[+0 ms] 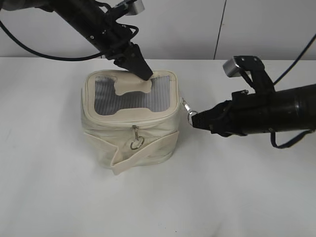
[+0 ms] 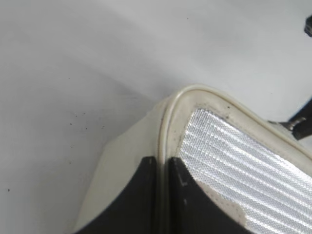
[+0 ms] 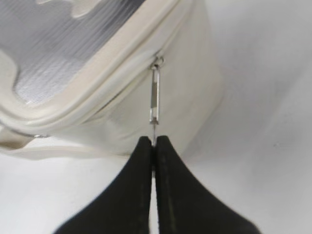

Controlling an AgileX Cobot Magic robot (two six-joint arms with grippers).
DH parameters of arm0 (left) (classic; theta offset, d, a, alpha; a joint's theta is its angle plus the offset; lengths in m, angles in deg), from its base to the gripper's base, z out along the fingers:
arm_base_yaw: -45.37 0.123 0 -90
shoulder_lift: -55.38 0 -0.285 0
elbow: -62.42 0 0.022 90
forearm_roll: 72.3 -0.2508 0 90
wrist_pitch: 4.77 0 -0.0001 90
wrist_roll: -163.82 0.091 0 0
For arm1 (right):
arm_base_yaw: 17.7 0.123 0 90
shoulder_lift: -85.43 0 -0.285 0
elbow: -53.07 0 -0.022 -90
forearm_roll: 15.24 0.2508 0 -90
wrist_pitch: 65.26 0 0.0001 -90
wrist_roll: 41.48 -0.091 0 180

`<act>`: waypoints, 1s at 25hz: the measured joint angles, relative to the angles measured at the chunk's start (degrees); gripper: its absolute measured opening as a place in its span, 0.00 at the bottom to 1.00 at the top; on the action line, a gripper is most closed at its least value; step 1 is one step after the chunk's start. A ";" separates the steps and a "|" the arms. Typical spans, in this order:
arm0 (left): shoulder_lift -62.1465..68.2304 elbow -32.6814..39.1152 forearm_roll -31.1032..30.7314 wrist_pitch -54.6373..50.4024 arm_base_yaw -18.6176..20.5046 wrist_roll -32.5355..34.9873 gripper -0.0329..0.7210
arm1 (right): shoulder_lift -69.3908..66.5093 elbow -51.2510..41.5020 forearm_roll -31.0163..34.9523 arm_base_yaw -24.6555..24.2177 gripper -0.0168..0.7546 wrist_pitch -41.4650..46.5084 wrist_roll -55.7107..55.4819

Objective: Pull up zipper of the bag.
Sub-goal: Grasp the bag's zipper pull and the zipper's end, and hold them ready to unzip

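A: Cream bag (image 1: 129,123) near table centre, mesh lid (image 1: 131,96) facing up. Where from the right gripper (image 1: 193,119)?

B: Off toward nine o'clock in the exterior view, touching. Closed tight on the tip of the metal zipper pull (image 3: 154,100) at the bag's right-hand corner; no gap visible between the black fingers (image 3: 134,185) in the right wrist view.

A: Long axis of that pull?

B: Twelve to six in the right wrist view, slider at twelve where it meets the zipper seam under the lid piping, free end at six inside the jaws. In the exterior view, roughly ten to four, stretched taut from corner to gripper.

A: And the left gripper (image 1: 143,71)?

B: Down on the lid's rear rim at about twelve o'clock on the bag. Pinched shut on the piped edge (image 2: 163,141), rim sandwiched between the two fingers in the left wrist view. Looks like bracing.

A: So nearer arm for the pull?

B: Right, clearly, already on the tab. Coming move probably hinges on dragging along the seam line, not straight outward. Otherwise likely to tug the whole bag.

A: That ring at the front?

B: Second pull with a round ring (image 1: 137,143), hanging at six o'clock on the front face, untouched.

A: Any brand, label, writing?

B: None legible anywhere. Only a bone-shaped cream patch (image 1: 133,88) on the mesh.
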 joint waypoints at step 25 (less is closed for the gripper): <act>0.00 0.00 2.23 3.04 -0.60 -8.75 0.33 | -1.46 6.09 -15.20 24.52 0.39 -5.22 -33.04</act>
